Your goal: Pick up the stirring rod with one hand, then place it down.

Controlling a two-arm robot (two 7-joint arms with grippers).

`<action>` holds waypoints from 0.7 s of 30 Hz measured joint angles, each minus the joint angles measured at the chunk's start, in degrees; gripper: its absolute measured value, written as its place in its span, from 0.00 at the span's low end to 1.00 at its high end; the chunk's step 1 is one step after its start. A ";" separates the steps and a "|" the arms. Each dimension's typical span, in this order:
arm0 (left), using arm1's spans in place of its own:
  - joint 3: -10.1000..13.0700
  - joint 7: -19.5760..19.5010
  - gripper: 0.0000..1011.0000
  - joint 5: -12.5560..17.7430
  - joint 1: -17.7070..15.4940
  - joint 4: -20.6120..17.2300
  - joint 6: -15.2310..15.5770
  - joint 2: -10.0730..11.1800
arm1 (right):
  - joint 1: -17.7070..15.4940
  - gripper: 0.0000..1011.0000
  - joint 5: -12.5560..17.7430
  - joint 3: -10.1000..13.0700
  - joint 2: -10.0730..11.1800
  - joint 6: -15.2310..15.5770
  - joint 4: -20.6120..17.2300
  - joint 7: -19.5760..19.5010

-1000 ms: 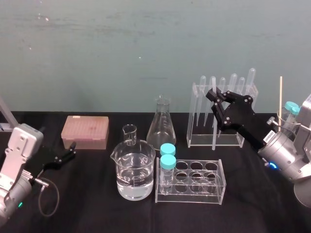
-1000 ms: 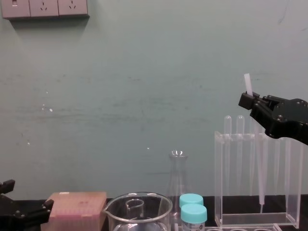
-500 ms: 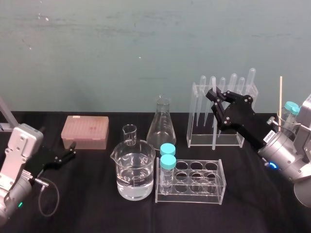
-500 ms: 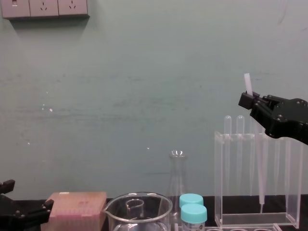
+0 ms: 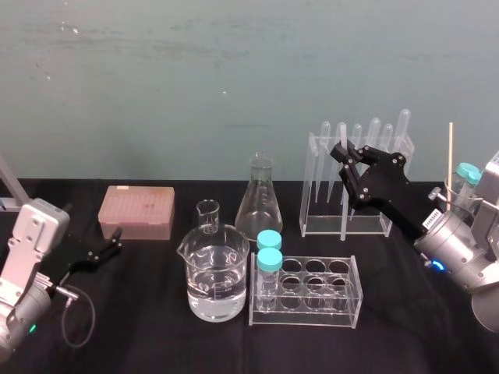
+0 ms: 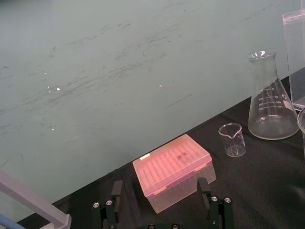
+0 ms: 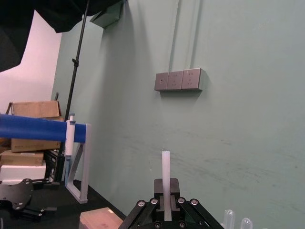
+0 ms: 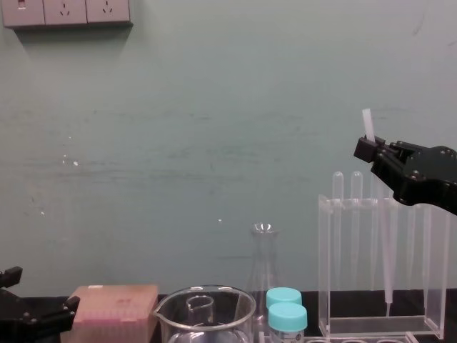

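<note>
- The right gripper (image 8: 371,147) is raised above the bench (image 5: 156,331) on the right side of the scene, in front of the clear rack (image 5: 316,187).
- Its jaws are clenched on the stirring rod (image 8: 367,123), grasping it near its upper end.
- The stirring rod stands nearly upright, and its flat-cut top projects a short way above the jaws.
- Below the jaws the rod runs down alongside the clear rack. Whether its lower end touches the bench cannot be told.
- The clear rack holds several bulb-topped pipettes (image 5: 374,128) standing upright.
- The left gripper (image 5: 117,240) rests low at the left side of the bench, near the pink tip box (image 5: 136,210). Its jaws are released and grasp nothing.
- At the centre of the bench stand a conical flask (image 5: 259,199), a small beaker (image 5: 208,214) and a large beaker (image 5: 216,273) partly filled with clear liquid.
- Just right of the large beaker is a low tube rack (image 5: 316,292) carrying two blue-capped tubes (image 5: 269,249) at its left end.
</note>
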 joint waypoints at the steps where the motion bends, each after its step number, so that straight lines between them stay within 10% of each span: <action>1: 0.00 0.00 0.99 0.00 0.00 0.00 0.00 0.00 | 0.00 0.07 0.00 0.00 0.00 0.00 0.00 0.00; 21: 0.00 0.00 0.99 0.00 0.00 0.00 0.00 0.00 | 0.00 0.07 0.00 0.00 0.00 0.00 0.00 0.00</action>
